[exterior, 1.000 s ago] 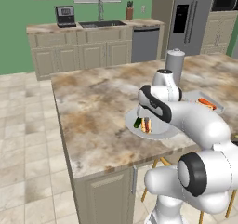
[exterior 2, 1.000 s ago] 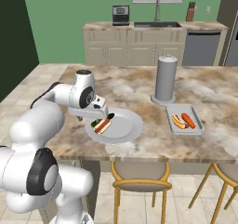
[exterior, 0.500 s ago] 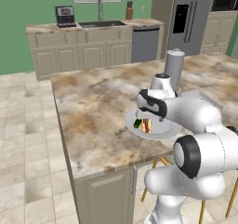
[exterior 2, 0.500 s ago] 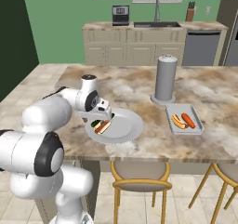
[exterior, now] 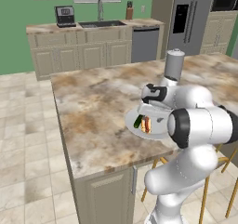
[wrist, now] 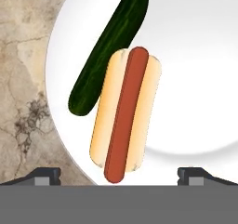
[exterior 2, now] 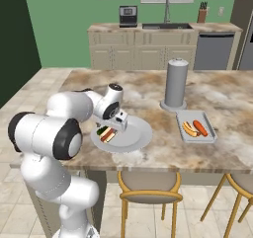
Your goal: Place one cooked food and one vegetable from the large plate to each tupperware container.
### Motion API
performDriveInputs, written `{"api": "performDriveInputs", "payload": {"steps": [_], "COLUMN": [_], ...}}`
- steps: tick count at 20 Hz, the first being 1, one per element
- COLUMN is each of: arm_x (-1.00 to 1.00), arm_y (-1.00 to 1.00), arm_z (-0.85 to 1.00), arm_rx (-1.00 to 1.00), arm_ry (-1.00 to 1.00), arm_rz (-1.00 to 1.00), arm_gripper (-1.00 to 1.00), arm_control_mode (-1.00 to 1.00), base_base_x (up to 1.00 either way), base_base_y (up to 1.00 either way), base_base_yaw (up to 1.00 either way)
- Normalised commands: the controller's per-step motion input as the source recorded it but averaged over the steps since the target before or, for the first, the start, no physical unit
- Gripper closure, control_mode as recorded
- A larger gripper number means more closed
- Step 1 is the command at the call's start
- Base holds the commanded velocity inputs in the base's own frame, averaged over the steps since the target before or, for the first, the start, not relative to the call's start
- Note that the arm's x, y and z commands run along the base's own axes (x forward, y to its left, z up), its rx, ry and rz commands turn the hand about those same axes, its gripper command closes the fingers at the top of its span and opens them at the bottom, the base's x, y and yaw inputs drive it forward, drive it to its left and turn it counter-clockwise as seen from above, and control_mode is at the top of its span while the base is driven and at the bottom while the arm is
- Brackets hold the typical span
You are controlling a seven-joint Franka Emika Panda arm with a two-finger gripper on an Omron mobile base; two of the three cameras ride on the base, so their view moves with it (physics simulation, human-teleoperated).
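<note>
Hand view, left to right: marbled table (wrist: 23, 56); large plate (wrist: 195, 79) near the table's front edge; cucumber (wrist: 109, 49) touching the hot dog (wrist: 125, 114). Hot dog lies directly ahead of the end effector (wrist: 118, 174), long axis running away between the fingertips (wrist: 44, 174), which stand wide apart, empty. Right base view, right of the plate: tray (exterior 2: 196, 129), already filled.

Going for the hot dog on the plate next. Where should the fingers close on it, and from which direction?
Grip the hot dog across its bun at mid-length, coming straight down from above. It lies flat on the large plate, and the open gripper already straddles its width. The cucumber lies against one side near the far end, so keep that finger just clear of it.
</note>
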Motion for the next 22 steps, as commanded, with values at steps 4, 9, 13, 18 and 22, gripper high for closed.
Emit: {"api": "performDriveInputs", "payload": {"steps": [4,9,13,18,22], "arm_x": [0.01,0.0,0.0,0.0,0.0], "arm_y": [0.27,0.29,-0.03,-0.25,-0.12], "arm_z": [-0.29,-0.47,-0.5,-0.19,-0.03], "arm_rx": [0.0,0.0,0.0,0.0,0.0], "arm_ry": [0.01,0.02,0.0,0.0,0.0], "arm_rz": [0.0,0.0,0.0,0.0,0.0], "arm_gripper": [-1.0,-1.0,-1.0,-1.0,-1.0], "arm_control_mode": [-1.0,-1.0,-1.0,-1.0,-1.0], "base_base_x": [0.0,0.0,0.0,0.0,0.0], "base_base_y": [0.0,0.0,0.0,0.0,0.0], "base_base_yaw": [0.0,0.0,0.0,0.0,0.0]}}
